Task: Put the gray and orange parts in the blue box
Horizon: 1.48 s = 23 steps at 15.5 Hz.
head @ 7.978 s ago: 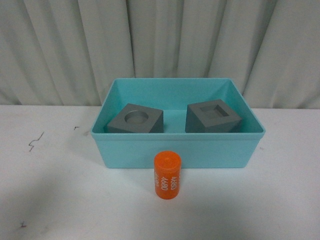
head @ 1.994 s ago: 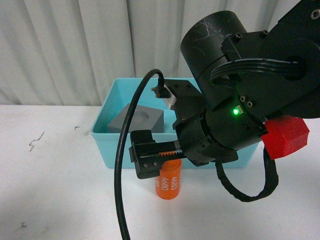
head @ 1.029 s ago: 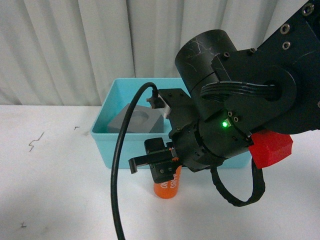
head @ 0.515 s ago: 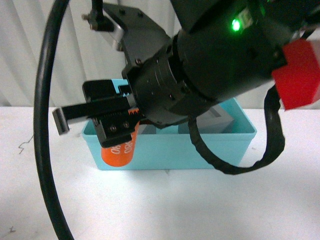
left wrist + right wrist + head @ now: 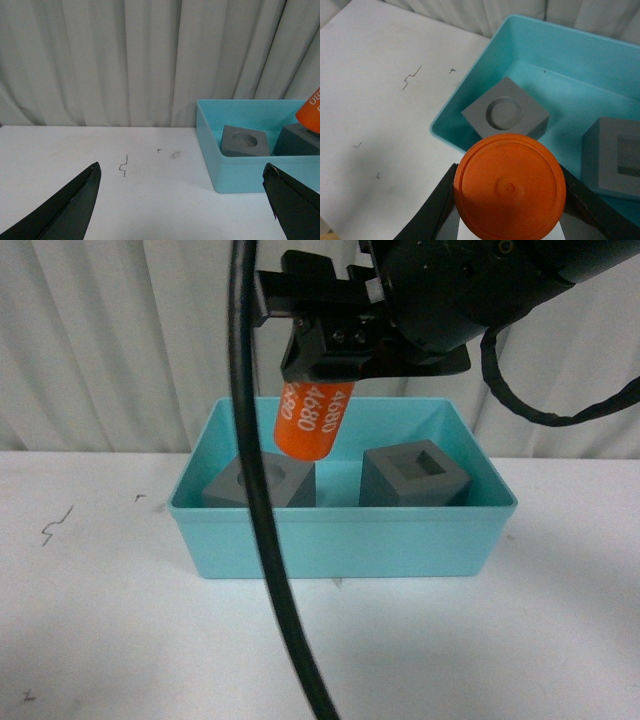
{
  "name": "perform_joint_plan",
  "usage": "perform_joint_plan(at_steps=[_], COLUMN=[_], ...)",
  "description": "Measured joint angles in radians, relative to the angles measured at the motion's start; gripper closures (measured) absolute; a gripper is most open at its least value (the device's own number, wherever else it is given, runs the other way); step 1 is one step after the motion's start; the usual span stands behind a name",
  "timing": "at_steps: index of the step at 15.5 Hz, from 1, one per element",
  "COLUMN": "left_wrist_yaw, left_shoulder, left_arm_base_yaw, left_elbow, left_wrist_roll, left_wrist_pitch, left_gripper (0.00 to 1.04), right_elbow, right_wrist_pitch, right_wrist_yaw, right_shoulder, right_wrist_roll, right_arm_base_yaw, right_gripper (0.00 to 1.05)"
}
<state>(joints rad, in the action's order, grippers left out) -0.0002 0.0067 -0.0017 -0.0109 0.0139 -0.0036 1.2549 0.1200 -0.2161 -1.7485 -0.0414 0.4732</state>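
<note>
Orange cylinder (image 5: 314, 418) (white numbers "4680"), tilted, above blue box (image 5: 340, 540)

The orange cylinder (image 5: 312, 418) carries white numbers on its side. One line reads "4680". The line beside it looks like "4680" too, though it is partly cut off.

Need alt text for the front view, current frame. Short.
The right gripper holds an orange cylinder with white numbers, tilted, in the air over a turquoise-blue bin on a white table. Two gray cubes sit inside: one with a round recess, one with a square recess. A black cable crosses the foreground.
</note>
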Motion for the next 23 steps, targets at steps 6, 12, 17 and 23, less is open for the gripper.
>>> perform_joint_plan(at_steps=[6, 12, 17, 23], left_wrist_yaw=[0.0, 0.0, 0.0, 0.0], left_shoulder=[0.0, 0.0, 0.0, 0.0], left_arm_base_yaw=[0.0, 0.0, 0.0, 0.0], left_elbow=[0.0, 0.0, 0.0, 0.0], left_wrist_roll=[0.0, 0.0, 0.0, 0.0], left_wrist_pitch=[0.0, 0.0, 0.0, 0.0], left_gripper=[0.07, 0.07, 0.07, 0.07], right_elbow=[0.038, 0.086, 0.166, 0.202], right_wrist_pitch=[-0.022, -0.034, -0.003, 0.001], right_wrist_yaw=[0.006, -0.008, -0.023, 0.004], right_shoulder=[-0.093, -0.19, -0.279, -0.348], right_wrist_roll=[0.011, 0.01, -0.002, -0.001], right_arm_base_yaw=[-0.149, -0.198, -0.149, -0.119], right_gripper=[0.58, 0.58, 0.58, 0.58])
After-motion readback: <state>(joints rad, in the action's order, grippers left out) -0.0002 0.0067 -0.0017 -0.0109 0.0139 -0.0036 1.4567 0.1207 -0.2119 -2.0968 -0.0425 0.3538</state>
